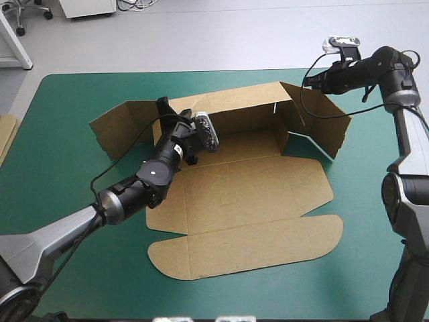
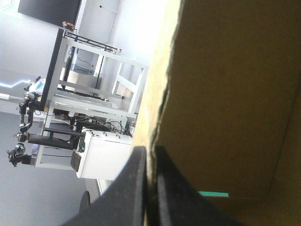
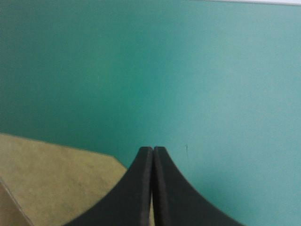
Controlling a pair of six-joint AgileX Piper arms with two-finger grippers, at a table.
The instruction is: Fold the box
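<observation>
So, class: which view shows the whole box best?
The high view: the box lies whole, back wall raised, lid flat. The left wrist view shows only a wall edge in the left claw; the right wrist view, one corner.

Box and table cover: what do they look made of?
Box: brown board, matte, likely cardboard. It has scored fold lines, and a raw cut edge shows between the left gripper's fingers. Table cover: teal-green, smooth, faint sheen. Mat or coated fabric, can't tell which.
</observation>
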